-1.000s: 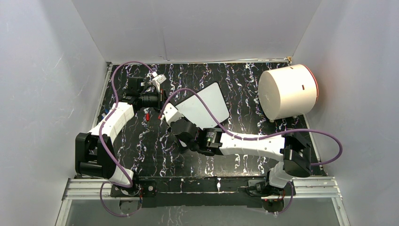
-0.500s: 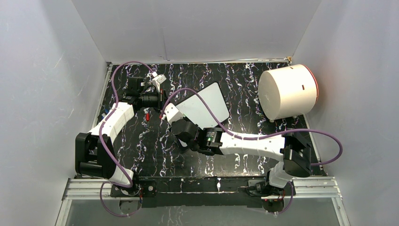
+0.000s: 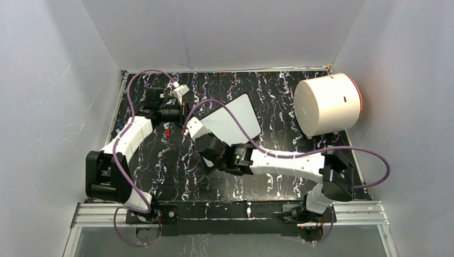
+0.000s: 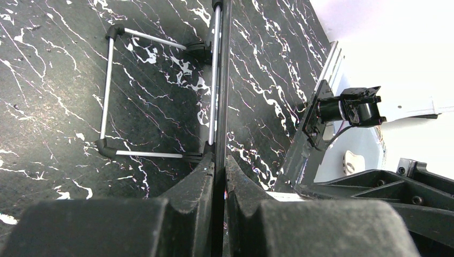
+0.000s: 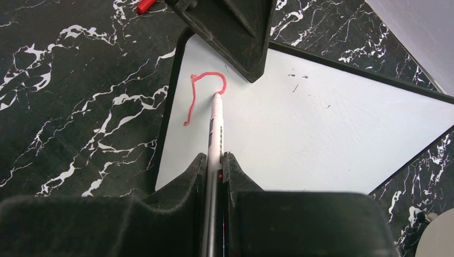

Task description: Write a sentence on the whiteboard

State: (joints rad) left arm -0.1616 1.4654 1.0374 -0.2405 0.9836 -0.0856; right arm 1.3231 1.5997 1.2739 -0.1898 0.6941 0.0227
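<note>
The right end effector [image 5: 214,160] is clenched on a white marker [image 5: 216,126]. The marker's tip touches the whiteboard [image 5: 310,128] at the lower end of the loop of a red letter P. That P is all there is of the sentence [image 5: 197,91] so far, and it sits at the upper left of the right wrist view.

The left end effector [image 4: 218,167] is clamped on the whiteboard's thin edge, with the wire stand [image 4: 108,91] showing on the left of that view. A red cap [image 3: 167,131] lies on the table [image 3: 278,91] just left of the board. The big white cylinder [image 3: 327,104] lies at the right.

Compared with a second ago, the right wrist has hardly moved in the top view. The left arm and the board lie as they did.
</note>
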